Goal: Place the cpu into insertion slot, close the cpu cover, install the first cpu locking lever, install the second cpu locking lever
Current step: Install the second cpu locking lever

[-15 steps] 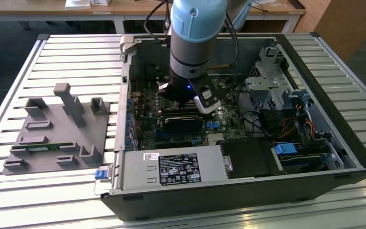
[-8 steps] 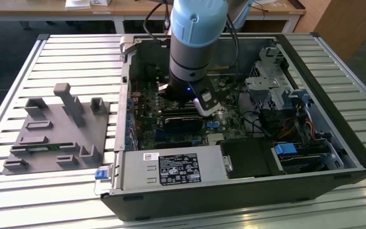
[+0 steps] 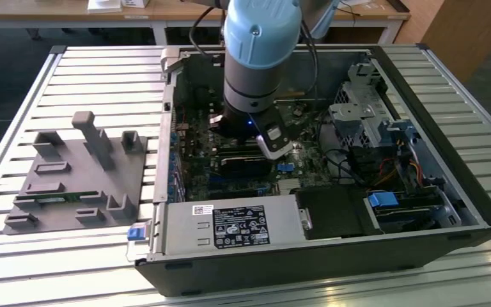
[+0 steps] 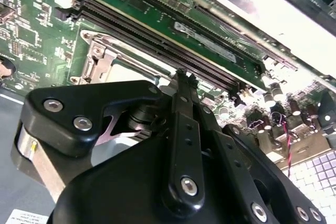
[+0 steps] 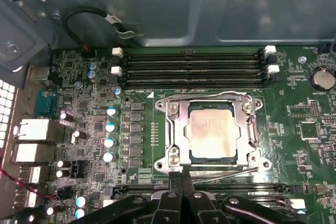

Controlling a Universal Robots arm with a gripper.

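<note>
In the first wrist view, my gripper (image 5: 181, 178) sits at the bottom centre of the frame, fingers pressed together and holding nothing. Just above its tips lies the insertion slot (image 5: 173, 157), with the cpu (image 5: 212, 131) seated inside and the cpu cover (image 5: 177, 129) folded flat around it. The slim locking lever (image 5: 223, 168) runs crosswise right at my fingertips.

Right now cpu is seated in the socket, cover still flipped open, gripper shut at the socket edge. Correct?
Not quite: the cpu cover is closed, lying flat around the cpu, as the first wrist view shows. The rest holds: the cpu sits in the insertion slot and the gripper is shut at its edge.
</note>
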